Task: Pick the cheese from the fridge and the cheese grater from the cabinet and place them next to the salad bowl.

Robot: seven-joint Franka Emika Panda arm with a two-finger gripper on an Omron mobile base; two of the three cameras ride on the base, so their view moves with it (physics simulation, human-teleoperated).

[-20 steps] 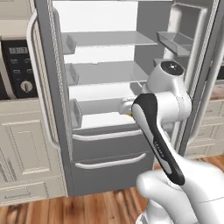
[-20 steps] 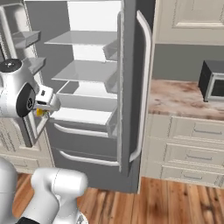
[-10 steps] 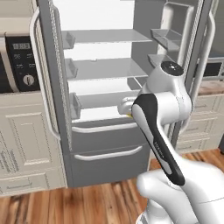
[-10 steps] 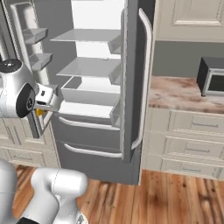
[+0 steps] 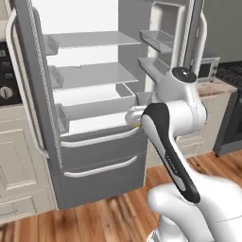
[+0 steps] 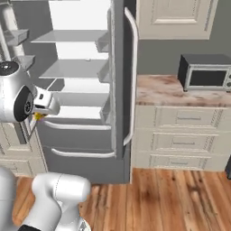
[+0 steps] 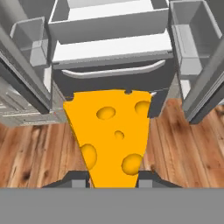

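the gripper is clamped on the cheese, held over the wooden floor just outside the open fridge. beyond stand white shelves, then a marble counter bearing a microwave.

Open fridge, white shelves, arm in front

microwave on stone counter | cream drawers | wood floor
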